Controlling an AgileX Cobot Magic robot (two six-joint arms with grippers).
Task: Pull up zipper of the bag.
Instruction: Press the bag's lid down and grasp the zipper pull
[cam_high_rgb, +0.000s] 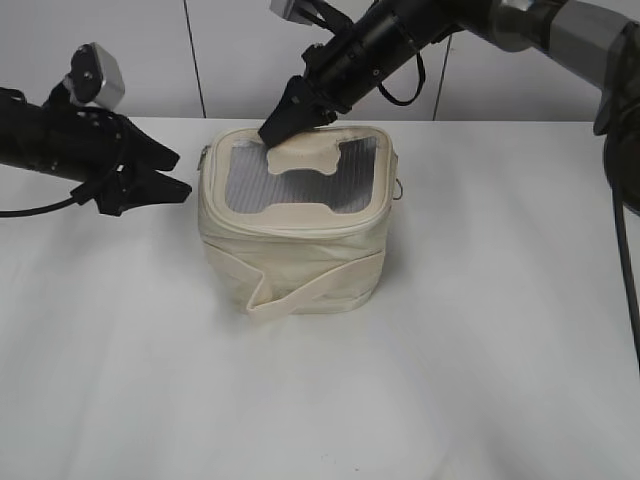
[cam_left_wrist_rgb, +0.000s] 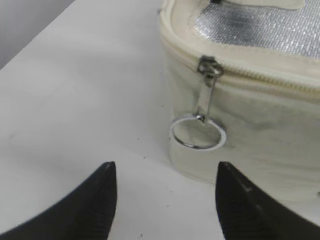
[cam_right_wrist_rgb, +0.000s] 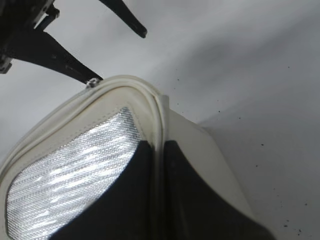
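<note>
The cream boxy bag (cam_high_rgb: 300, 240) stands mid-table, with a grey see-through lid panel (cam_high_rgb: 250, 185) and a wide strap (cam_high_rgb: 300, 295). The zipper track (cam_left_wrist_rgb: 265, 77) runs under the lid edge. One silver slider (cam_left_wrist_rgb: 210, 66) sits at the bag's left corner, its ring pull (cam_left_wrist_rgb: 197, 133) hanging down. My left gripper (cam_left_wrist_rgb: 165, 170) is open and empty, a short way from that ring; it also shows in the exterior view (cam_high_rgb: 178, 172). My right gripper (cam_right_wrist_rgb: 157, 147) is shut on the bag's lid edge (cam_right_wrist_rgb: 150, 100) at the back corner (cam_high_rgb: 275, 128). A second ring (cam_high_rgb: 398, 188) hangs on the bag's right side.
The white table (cam_high_rgb: 480, 330) spreads around the bag, with a white panelled wall (cam_high_rgb: 230, 60) behind. The left arm's fingers (cam_right_wrist_rgb: 75, 67) show beyond the bag in the right wrist view. A black cable (cam_high_rgb: 405, 95) hangs from the right arm.
</note>
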